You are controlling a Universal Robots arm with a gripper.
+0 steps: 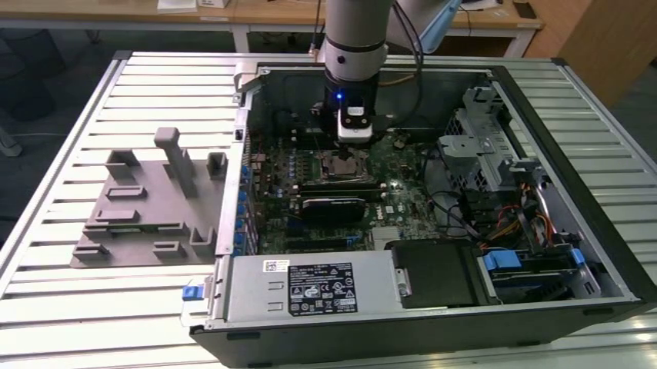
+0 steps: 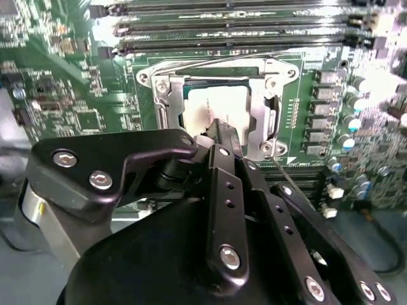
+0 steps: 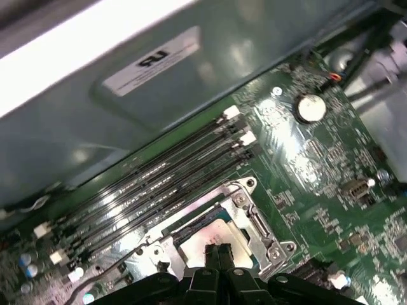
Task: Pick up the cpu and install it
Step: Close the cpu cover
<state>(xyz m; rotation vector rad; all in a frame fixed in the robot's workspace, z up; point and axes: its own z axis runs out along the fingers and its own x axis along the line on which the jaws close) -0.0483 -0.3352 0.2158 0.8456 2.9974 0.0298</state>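
Cpu [image 2: 211, 105] lying flat in the motherboard socket [image 2: 164, 105]: a square chip with a silver-white metal top. Black fingers [image 3: 212, 257] are pressed together with nothing between them, tips at or just above it; contact cannot be told. Judged step: seating it in the socket. Any further motion calls for a straight, gentle path, as such a socket is likely fragile. Around it are a bright steel frame, long dark memory slots [image 3: 159, 184] and a glossy green board [image 2: 70, 95]. The open black computer case [image 1: 605, 254] sits on a slatted metal table [image 1: 51, 307]. A grey plastic holder [image 1: 138, 211] lies near the table's edge at the exterior view's left.
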